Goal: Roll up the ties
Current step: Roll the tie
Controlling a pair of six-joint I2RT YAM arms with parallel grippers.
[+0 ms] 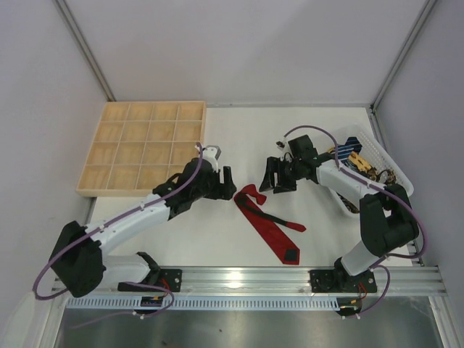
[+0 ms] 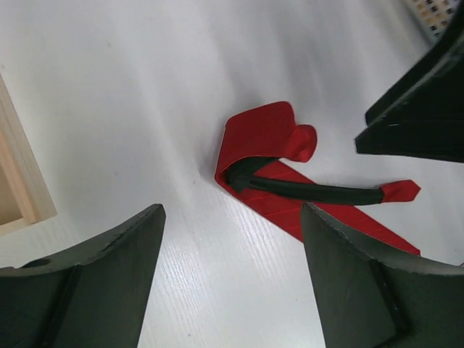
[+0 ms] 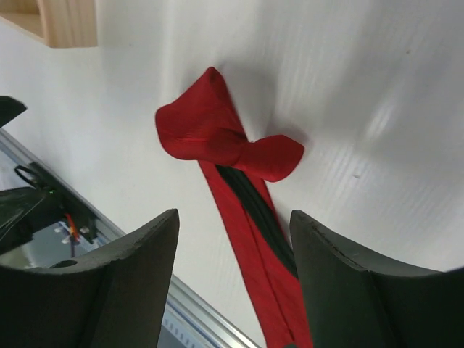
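Left pincer [image 1: 226, 183]: wide open, empty, just left of the tie.
Right pincer [image 1: 276, 176]: wide open, empty, just beyond it.
Plain red fabric necktie [image 1: 270, 225]: on the white table [image 1: 239, 138], far end loosely folded.

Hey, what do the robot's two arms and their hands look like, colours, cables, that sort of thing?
Both arms mix white link shells with black joints and black bases bolted to a silver rail. A purple cable loops along each arm. The left hand and right hand are matte black, each with two broad, flat, curved-edged fingers. No markings are visible.
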